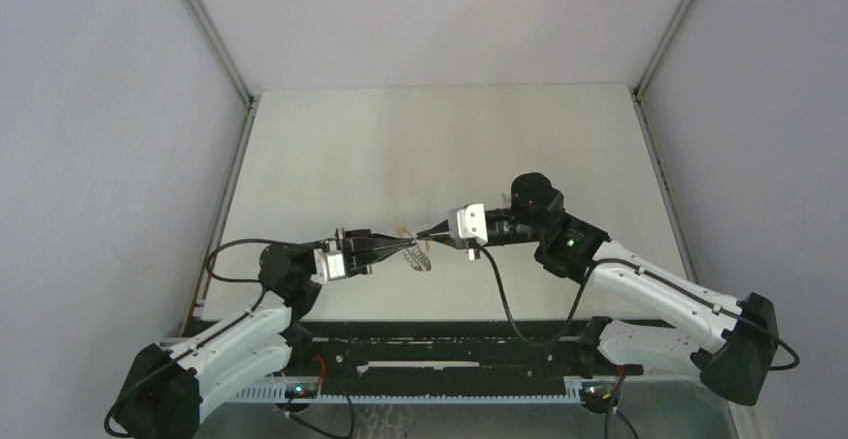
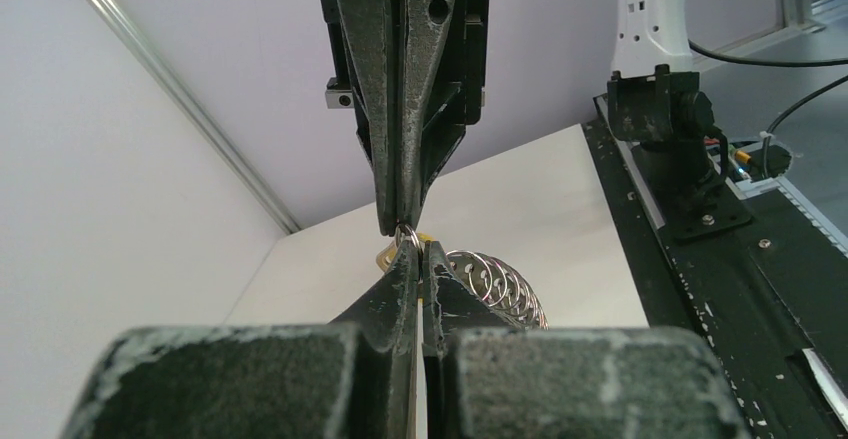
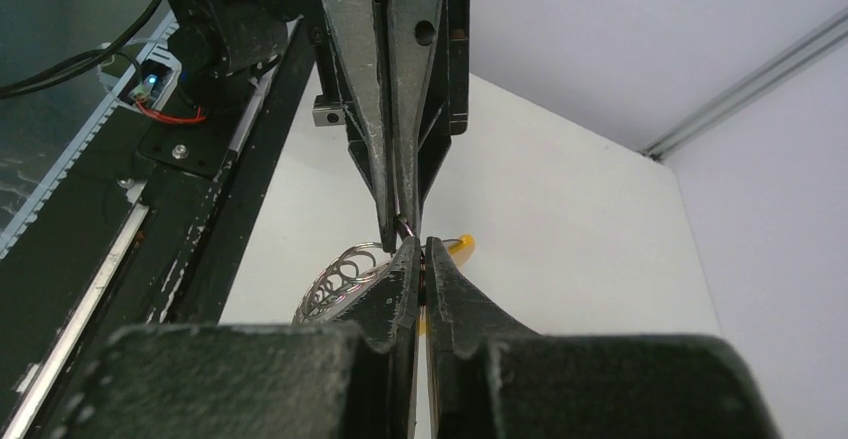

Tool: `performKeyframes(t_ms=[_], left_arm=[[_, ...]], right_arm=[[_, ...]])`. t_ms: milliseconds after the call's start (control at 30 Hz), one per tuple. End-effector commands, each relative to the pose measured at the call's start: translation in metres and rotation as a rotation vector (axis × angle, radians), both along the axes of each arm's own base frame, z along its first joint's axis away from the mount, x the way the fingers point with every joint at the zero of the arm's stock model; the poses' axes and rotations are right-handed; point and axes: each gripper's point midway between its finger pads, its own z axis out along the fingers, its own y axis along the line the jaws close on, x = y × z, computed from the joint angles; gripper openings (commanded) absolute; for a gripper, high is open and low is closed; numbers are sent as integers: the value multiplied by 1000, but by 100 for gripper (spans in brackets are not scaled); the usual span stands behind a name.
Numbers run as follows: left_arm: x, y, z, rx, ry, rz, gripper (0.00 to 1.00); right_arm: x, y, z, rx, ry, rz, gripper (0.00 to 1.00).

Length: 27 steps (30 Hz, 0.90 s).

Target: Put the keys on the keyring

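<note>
My left gripper (image 1: 408, 248) and right gripper (image 1: 420, 238) meet tip to tip above the table, both shut. In the left wrist view a thin wire loop (image 2: 405, 231) is pinched where my left gripper (image 2: 419, 251) meets the right fingers (image 2: 400, 199). The keyring (image 2: 500, 281), a round silver openwork piece, hangs just below and beside the tips (image 3: 335, 279) (image 1: 421, 258). A yellow-orange piece (image 3: 459, 247) pokes out beside my right gripper (image 3: 420, 246); whether it is a key's head or the keyring's rim I cannot tell. No green-headed key is in view.
The white table (image 1: 440, 149) stretches behind the grippers between grey walls. A black rail (image 1: 440, 344) with cables runs along the near edge by the arm bases.
</note>
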Motion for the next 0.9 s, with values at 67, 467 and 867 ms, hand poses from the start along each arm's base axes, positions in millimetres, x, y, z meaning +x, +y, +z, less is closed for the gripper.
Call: performKeyframes(t_ms=[67,467,867], left_arm=[[-14,2,12,-35,-55,-49,0],[-17,1,16,-31,-57,-78,0],[-13,-2,16,-46,-32,-87,0]], right_arm=[[-18,3,6,38,-69,163,0],[-29,4,4,6,-123,286,0],[-18,19,19,73,-135,257,0]])
